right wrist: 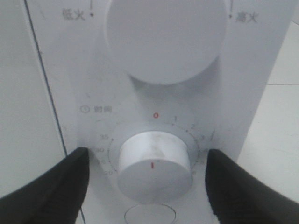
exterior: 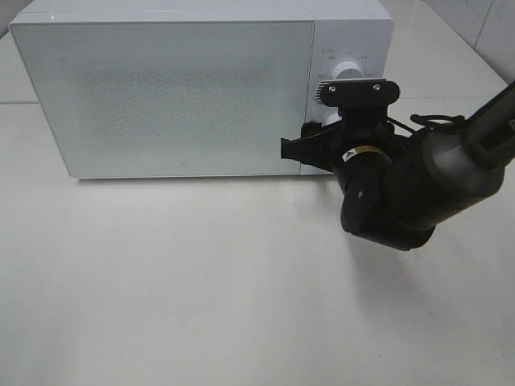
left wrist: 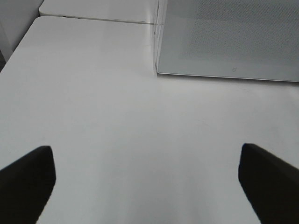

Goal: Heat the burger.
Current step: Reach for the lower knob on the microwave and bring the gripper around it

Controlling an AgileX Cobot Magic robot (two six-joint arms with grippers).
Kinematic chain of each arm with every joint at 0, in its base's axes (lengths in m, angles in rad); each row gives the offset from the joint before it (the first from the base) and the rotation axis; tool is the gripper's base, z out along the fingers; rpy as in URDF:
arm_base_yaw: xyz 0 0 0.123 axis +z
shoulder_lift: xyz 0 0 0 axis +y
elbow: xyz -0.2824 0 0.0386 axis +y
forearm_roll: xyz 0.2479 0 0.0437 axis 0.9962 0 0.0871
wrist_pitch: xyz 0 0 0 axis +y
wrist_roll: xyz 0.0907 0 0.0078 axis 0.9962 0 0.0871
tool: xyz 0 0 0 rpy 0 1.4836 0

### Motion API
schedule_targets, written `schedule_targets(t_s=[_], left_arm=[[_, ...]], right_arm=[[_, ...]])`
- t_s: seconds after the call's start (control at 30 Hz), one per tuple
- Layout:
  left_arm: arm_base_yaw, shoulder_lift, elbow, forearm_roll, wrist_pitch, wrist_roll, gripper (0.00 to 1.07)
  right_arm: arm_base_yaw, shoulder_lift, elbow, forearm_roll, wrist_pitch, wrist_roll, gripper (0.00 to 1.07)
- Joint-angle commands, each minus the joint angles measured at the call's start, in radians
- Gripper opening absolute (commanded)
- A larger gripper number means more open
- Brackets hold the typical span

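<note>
The burger is hidden; the white microwave (exterior: pixel 185 88) has its door shut and the frosted window shows nothing inside. My right gripper (exterior: pixel 322 137) is up against the control panel at the microwave's right end. In the right wrist view the right gripper (right wrist: pixel 147 156) stands open, its black fingers (right wrist: pixel 51 182) on either side of the white timer knob (right wrist: pixel 153 165) with a gap on each side. Red "0" is printed above that knob. My left gripper (left wrist: pixel 145 154) is open over bare table, holding nothing.
A larger white power knob (right wrist: pixel 163 37) sits above the timer knob. The microwave's front corner (left wrist: pixel 159 70) lies ahead of the left gripper. A white table (exterior: pixel 201 297) stretches in front of the microwave. The right arm (exterior: pixel 418 185) hangs over the table's right side.
</note>
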Motion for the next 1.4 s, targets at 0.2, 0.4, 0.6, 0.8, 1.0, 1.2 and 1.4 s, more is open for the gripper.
schedule_targets(t_s=[0.2, 0.4, 0.6, 0.8, 1.0, 1.2, 1.4], left_arm=[[0.004, -0.017, 0.003, -0.004, -0.005, 0.002, 1.0], [0.004, -0.017, 0.003, -0.004, -0.005, 0.002, 1.0], [0.004, -0.017, 0.003, -0.004, -0.005, 0.002, 1.0], [0.004, -0.017, 0.003, -0.004, -0.005, 0.002, 1.0], [0.004, -0.017, 0.003, -0.004, -0.005, 0.002, 1.0], [0.004, -0.017, 0.003, -0.004, -0.005, 0.002, 1.0], [0.004, -0.017, 0.003, -0.004, -0.005, 0.002, 1.0]], right_arm=[[-0.013, -0.003, -0.011, 0.007, -0.099, 0.016, 0.25], [-0.012, -0.003, -0.011, -0.004, -0.122, 0.055, 0.09], [-0.012, -0.003, -0.011, -0.068, -0.151, 0.123, 0.08], [-0.012, -0.003, -0.011, -0.073, -0.173, 0.177, 0.08], [-0.012, -0.003, -0.011, -0.089, -0.167, 0.332, 0.08], [-0.012, -0.003, -0.011, -0.14, -0.169, 0.693, 0.08], [-0.012, -0.003, -0.011, -0.197, -0.172, 1.123, 0.08]])
